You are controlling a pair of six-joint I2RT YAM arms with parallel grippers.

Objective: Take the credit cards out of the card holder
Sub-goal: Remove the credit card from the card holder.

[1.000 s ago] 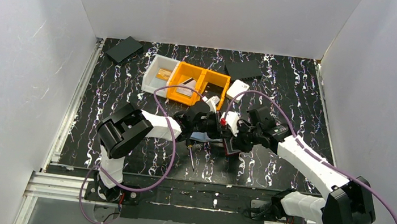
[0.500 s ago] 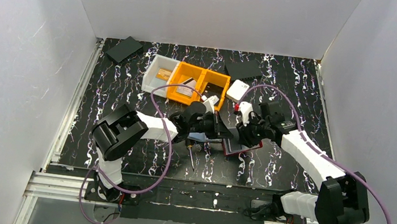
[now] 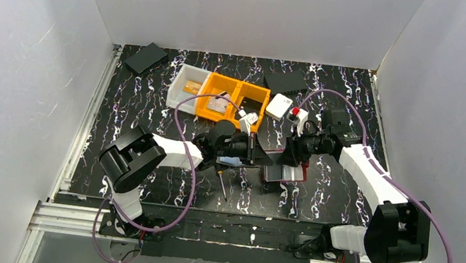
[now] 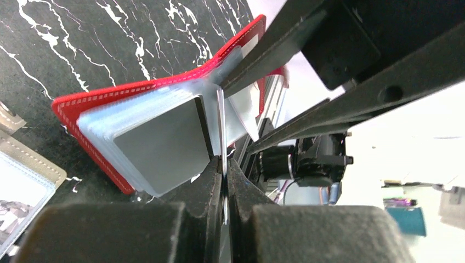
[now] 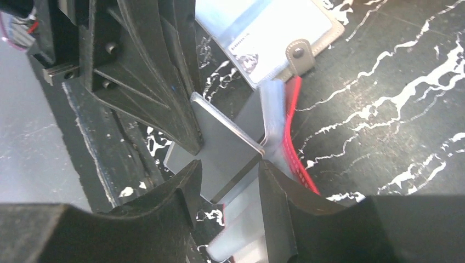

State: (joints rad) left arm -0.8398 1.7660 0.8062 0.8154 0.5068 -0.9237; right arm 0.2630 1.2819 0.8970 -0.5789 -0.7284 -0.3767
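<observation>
Right wrist: grey card point(image 5: 226, 147) within right gripper point(image 5: 229, 183)

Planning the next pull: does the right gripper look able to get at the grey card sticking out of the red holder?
Probably yes: the right gripper is open, the grey card right at its fingers, nothing in front; the left gripper pinches the grey card.
</observation>
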